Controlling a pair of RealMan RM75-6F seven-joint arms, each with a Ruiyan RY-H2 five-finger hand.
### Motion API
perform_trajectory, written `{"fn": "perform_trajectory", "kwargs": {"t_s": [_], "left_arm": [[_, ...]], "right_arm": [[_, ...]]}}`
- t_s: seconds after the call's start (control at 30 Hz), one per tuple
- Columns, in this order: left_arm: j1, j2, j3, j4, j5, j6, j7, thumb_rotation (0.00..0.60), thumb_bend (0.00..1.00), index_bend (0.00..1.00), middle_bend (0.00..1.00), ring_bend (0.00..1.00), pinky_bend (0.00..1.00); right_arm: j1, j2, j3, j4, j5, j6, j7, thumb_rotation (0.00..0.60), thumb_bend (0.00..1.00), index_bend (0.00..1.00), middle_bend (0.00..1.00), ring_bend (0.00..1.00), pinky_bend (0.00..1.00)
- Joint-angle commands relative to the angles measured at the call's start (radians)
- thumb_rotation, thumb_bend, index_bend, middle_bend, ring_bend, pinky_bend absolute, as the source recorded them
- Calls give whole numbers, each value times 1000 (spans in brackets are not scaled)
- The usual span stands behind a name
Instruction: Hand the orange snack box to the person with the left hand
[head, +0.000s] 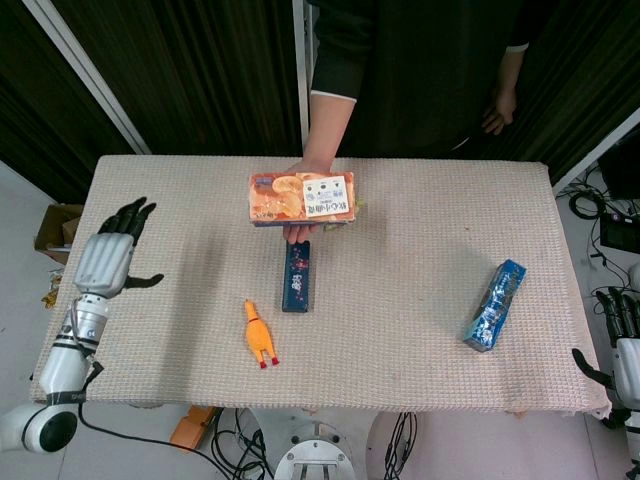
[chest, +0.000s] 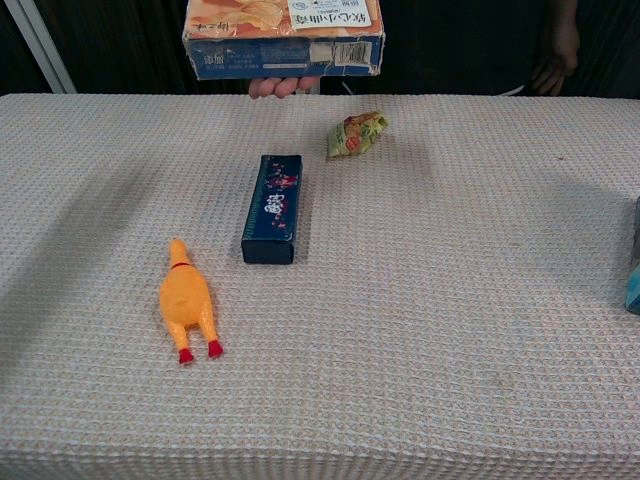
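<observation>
The orange snack box lies flat on the person's upturned palm above the table's far edge; in the chest view the box hangs at the top with fingertips under it. My left hand is far off at the table's left side, fingers spread and holding nothing. It does not show in the chest view. My right hand hangs beyond the table's right front corner, fingers apart and nothing in it.
A dark blue box lies mid-table, a yellow rubber chicken to its front left. A small green snack bag sits near the far edge. A blue packet lies toward the right. The person stands behind the table.
</observation>
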Motion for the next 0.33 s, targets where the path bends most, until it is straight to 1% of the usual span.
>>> {"fn": "perform_trajectory", "kwargs": {"t_s": [0.03, 0.07, 0.13, 0.17, 0.23, 0.33], "left_arm": [[156, 13, 163, 4, 218, 144, -98, 600, 8, 0, 0, 40, 166], [183, -3, 182, 30, 255, 182, -97, 600, 7, 0, 0, 40, 166], [258, -55, 220, 118, 331, 294, -56, 600, 5, 0, 0, 40, 166], [286, -79, 228, 154, 347, 333, -48, 600, 4, 0, 0, 40, 165], [335, -115, 236, 213, 363, 391, -67, 600, 2, 0, 0, 40, 163], [375, -141, 228, 279, 371, 441, -99, 600, 2, 0, 0, 40, 162]], "right_arm": [[-4, 8, -5, -13, -9, 8, -6, 600, 146, 0, 0, 0, 0], [-6, 9, -6, -16, -10, 11, -9, 600, 146, 0, 0, 0, 0], [-10, 10, -9, -23, -13, 18, -20, 600, 146, 0, 0, 0, 0], [-11, 10, -11, -26, -16, 20, -24, 600, 145, 0, 0, 0, 0], [-11, 11, -16, -30, -21, 17, -32, 600, 146, 0, 0, 0, 0], [-10, 10, -23, -33, -26, 10, -43, 600, 146, 0, 0, 0, 0]]}}
